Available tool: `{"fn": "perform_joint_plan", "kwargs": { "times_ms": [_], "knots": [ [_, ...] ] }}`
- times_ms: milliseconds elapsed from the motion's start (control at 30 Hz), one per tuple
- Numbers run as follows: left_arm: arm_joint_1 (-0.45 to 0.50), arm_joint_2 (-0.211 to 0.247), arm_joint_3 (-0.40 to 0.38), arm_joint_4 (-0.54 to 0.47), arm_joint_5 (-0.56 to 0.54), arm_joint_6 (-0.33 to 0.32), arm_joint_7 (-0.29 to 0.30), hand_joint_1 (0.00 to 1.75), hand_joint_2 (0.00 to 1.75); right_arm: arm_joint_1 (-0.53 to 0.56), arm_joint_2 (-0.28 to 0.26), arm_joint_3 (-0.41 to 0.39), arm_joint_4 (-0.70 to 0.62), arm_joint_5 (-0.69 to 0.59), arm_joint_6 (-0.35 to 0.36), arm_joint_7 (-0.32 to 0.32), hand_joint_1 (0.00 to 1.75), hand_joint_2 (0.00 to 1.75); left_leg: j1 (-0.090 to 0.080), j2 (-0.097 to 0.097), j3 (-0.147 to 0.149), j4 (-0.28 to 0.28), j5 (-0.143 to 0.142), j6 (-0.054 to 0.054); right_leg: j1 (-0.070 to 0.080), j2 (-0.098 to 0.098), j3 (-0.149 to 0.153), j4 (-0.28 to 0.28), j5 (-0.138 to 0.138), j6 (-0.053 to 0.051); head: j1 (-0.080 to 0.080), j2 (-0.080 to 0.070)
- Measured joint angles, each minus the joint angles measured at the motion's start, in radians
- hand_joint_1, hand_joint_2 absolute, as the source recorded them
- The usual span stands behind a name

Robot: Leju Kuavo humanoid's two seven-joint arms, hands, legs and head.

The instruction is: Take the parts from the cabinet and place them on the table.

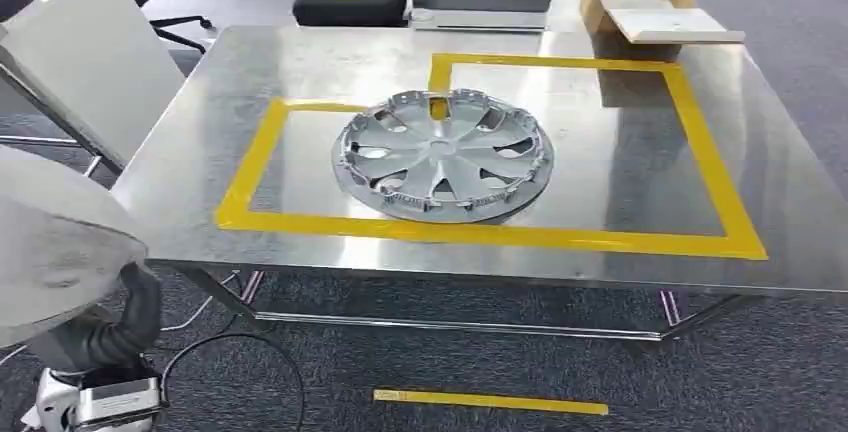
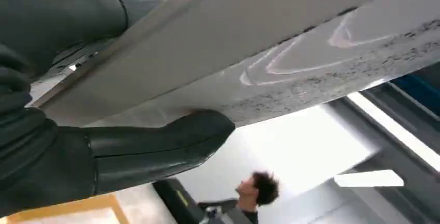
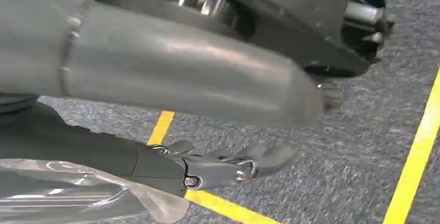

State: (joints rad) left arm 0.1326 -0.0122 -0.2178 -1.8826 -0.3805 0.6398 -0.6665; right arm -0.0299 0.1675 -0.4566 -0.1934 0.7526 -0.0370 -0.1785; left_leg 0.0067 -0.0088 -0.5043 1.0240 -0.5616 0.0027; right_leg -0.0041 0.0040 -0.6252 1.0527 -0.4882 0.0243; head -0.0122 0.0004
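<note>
Hubcap [image 1: 443,155] set on table [image 1: 620,172] inside yellow tape outline [image 1: 500,234] | left hand [image 2: 104,151] grasping grey panel [image 2: 249,63], beside table's near-left corner, not yet placed | right hand [image 3: 207,167] hanging, released, holding nothing.

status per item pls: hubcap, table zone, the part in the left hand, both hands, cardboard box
hubcap: lying flat on the table, mostly inside the yellow tape outline.
grey panel: off the table, gripped by the left hand.
right hand: holds nothing, hanging over the carpet.
cardboard box: open, at the table's far edge.
</note>
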Motion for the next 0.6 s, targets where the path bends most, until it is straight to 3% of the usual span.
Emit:
{"fn": "perform_joint_plan", "kwargs": {
  "times_ms": [67, 100, 167, 200, 233, 300, 367, 433, 533, 600],
  "knots": [
    [-0.029, 0.015, -0.003, 0.016, -0.059, -0.002, 0.017, 1.75, 1.75, 0.0, 0.0, 0.0, 0.0, 0.01, 0.004, -0.004, 0.0, 0.0, 0.001, 0.001, 0.003, 0.011, -0.019, -0.013, -0.009, -0.001, 0.013, -0.014, 0.0, -0.011, -0.002, 0.0],
    [-0.046, 0.023, -0.005, 0.029, -0.091, -0.002, 0.024, 1.75, 1.75, -0.002, 0.0, 0.0, 0.0, 0.011, 0.006, -0.005, 0.0, 0.0, 0.001, 0.002, -0.016, 0.052, -0.037, -0.017, -0.009, -0.003, 0.02, -0.017, -0.003, -0.018, -0.007, 0.0],
    [-0.065, 0.033, -0.007, 0.05, -0.108, -0.003, 0.028, 1.75, 1.75, -0.005, 0.0, 0.0, 0.0, 0.013, 0.011, -0.005, 0.0, 0.0, 0.004, 0.002, -0.104, 0.216, -0.101, -0.024, -0.009, -0.003, 0.027, -0.018, -0.009, -0.027, -0.007, 0.0],
    [-0.067, 0.037, -0.008, 0.059, -0.111, -0.003, 0.029, 1.75, 1.75, -0.006, 0.0, 0.0, 0.0, 0.014, 0.012, -0.005, 0.0, 0.0, 0.004, 0.002, -0.143, 0.281, -0.116, -0.025, -0.008, -0.003, 0.03, -0.018, -0.012, -0.029, -0.006, 0.0],
    [-0.07, 0.042, -0.01, 0.066, -0.112, -0.003, 0.032, 1.75, 1.75, -0.005, 0.0, 0.0, 0.0, 0.014, 0.012, -0.005, 0.0, 0.0, 0.004, 0.002, -0.168, 0.308, -0.108, -0.026, -0.008, -0.001, 0.034, -0.018, -0.014, -0.03, -0.006, 0.0],
    [-0.074, 0.048, -0.012, 0.075, -0.113, -0.003, 0.034, 1.75, 1.75, -0.004, 0.0, 0.0, 0.0, 0.014, 0.012, -0.005, 0.0, 0.0, 0.004, 0.002, -0.154, 0.237, -0.028, -0.022, -0.008, 0.003, 0.045, -0.017, -0.021, -0.028, -0.006, 0.0],
    [-0.081, 0.053, -0.015, 0.079, -0.12, -0.003, 0.038, 1.75, 1.75, -0.003, 0.0, 0.0, 0.0, 0.015, 0.013, -0.005, 0.0, 0.0, 0.003, 0.002, -0.094, 0.068, 0.08, -0.011, -0.008, 0.005, 0.058, -0.018, -0.029, -0.021, -0.006, 0.0],
    [-0.096, 0.058, -0.019, 0.089, -0.147, -0.004, 0.052, 1.75, 1.75, -0.005, 0.0, 0.001, 0.0, 0.021, 0.016, -0.005, 0.0, 0.0, -0.004, 0.002, -0.075, 0.019, 0.061, -0.006, -0.002, 0.007, 0.051, -0.015, -0.031, -0.011, -0.007, 0.0],
    [-0.13, 0.074, -0.022, 0.123, -0.184, -0.018, 0.081, 1.75, 1.75, -0.007, 0.0, 0.003, 0.0, 0.035, 0.02, -0.002, 0.0, 0.0, -0.004, 0.0, -0.079, 0.014, 0.064, 0.006, -0.003, 0.002, 0.052, -0.027, -0.024, 0.005, -0.005, 0.0],
    [-0.166, 0.085, -0.022, 0.157, -0.219, -0.026, 0.099, 1.75, 1.75, -0.008, 0.0, 0.01, 0.0, 0.047, 0.027, 0.005, 0.0, 0.0, 0.005, 0.003, -0.067, -0.002, 0.072, 0.017, -0.002, 0.002, 0.033, 0.006, -0.054, 0.013, -0.003, 0.0]
  ]
}}
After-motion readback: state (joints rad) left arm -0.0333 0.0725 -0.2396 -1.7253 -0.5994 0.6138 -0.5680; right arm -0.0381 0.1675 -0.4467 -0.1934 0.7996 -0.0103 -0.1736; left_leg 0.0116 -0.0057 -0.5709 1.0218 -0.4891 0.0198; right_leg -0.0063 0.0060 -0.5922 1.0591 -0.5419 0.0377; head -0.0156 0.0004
